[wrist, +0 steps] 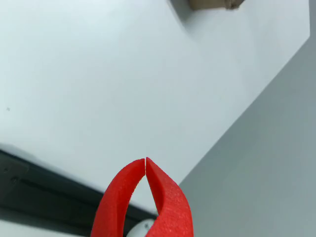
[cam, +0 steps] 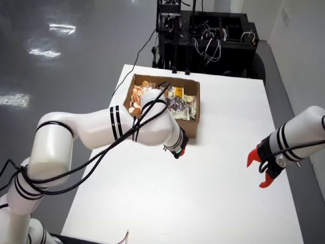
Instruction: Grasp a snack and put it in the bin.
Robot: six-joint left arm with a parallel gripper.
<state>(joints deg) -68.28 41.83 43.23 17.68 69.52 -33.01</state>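
Where the table holds it, cardboard box full of snacks.

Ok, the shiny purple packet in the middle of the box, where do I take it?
From straight above: the walls of the cardboard box close off every side. The purple packet lies crumpled on top of the heap, so pinch a raised fold near its middle, keeping clear of the yellow packet behind it.

We are seeing a white table standing on a grey glossy floor. An open cardboard box is sitting directly on it near the far edge, packed with snack packets. Something small is lying at the near edge; we cannot identify it.
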